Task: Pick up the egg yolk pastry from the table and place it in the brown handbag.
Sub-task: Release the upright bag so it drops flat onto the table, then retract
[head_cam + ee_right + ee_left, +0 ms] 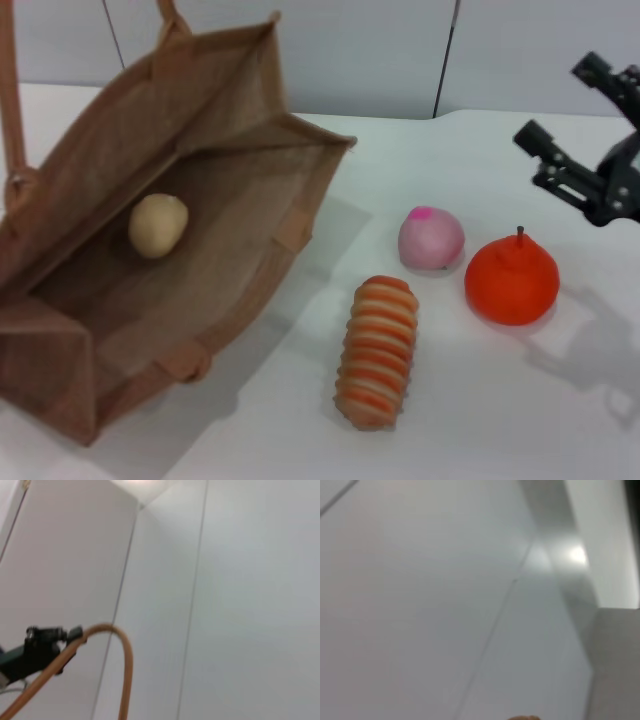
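The brown handbag (250, 130) lies open on the left of the table, its mouth facing me. The egg yolk pastry (157, 224), a small pale cream bun, rests inside it on the lower wall. My right gripper (575, 110) hangs open and empty above the table at the far right, well away from the bag. My left gripper is out of the head view. In the right wrist view it (67, 636) shows far off as a black tool, shut on a looped handle (122, 655) of the bag and holding it up.
On the white table right of the bag lie a striped orange-and-cream bread roll (377, 350), a pink peach-like ball (431, 238) and an orange fruit (511, 280). A pale panelled wall stands behind.
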Controlling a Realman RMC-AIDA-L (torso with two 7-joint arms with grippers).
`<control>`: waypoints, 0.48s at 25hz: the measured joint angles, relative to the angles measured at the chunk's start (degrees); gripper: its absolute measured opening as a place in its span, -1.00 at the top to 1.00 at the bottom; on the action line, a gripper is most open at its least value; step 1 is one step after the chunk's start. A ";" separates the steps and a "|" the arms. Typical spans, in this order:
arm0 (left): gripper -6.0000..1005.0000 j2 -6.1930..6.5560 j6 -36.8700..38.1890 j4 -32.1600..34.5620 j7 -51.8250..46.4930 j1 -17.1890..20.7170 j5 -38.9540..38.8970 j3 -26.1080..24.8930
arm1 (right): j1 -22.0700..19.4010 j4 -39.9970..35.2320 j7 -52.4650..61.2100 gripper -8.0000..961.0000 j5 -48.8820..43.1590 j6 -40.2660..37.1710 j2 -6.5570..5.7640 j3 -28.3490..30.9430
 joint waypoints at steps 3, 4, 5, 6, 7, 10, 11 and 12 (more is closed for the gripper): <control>0.57 -0.28 3.84 -0.42 1.94 -0.03 1.05 0.28 | -0.78 0.05 -0.73 -0.85 0.00 -0.99 0.06 1.89; 0.56 -0.28 3.84 -0.42 1.94 -0.03 1.05 0.28 | -0.95 0.05 -0.77 -0.85 0.00 -1.06 0.06 2.26; 0.55 -0.43 4.92 -0.57 3.07 -0.03 1.37 0.28 | -1.11 0.04 -0.78 -0.85 0.00 -1.09 0.06 2.56; 0.54 -1.06 7.08 -0.75 6.75 -0.03 1.59 0.34 | -1.25 0.05 -0.78 -0.85 0.00 -1.11 0.06 2.74; 0.53 -1.17 7.31 -0.76 7.12 -0.03 1.61 0.35 | -1.38 0.04 -0.78 -0.85 0.00 -1.12 0.06 2.93; 0.50 -2.18 9.23 -0.79 11.56 -0.05 2.23 0.44 | -1.60 0.02 -0.78 -0.85 0.00 -1.16 0.06 3.11; 0.48 -2.41 9.61 -0.79 12.56 -0.08 2.54 0.42 | -1.63 0.02 -0.78 -0.85 0.00 -1.17 0.06 3.12; 0.47 -2.63 9.90 -0.80 13.62 -0.13 2.80 0.36 | -1.65 0.00 -0.78 -0.85 0.00 -1.18 0.06 3.13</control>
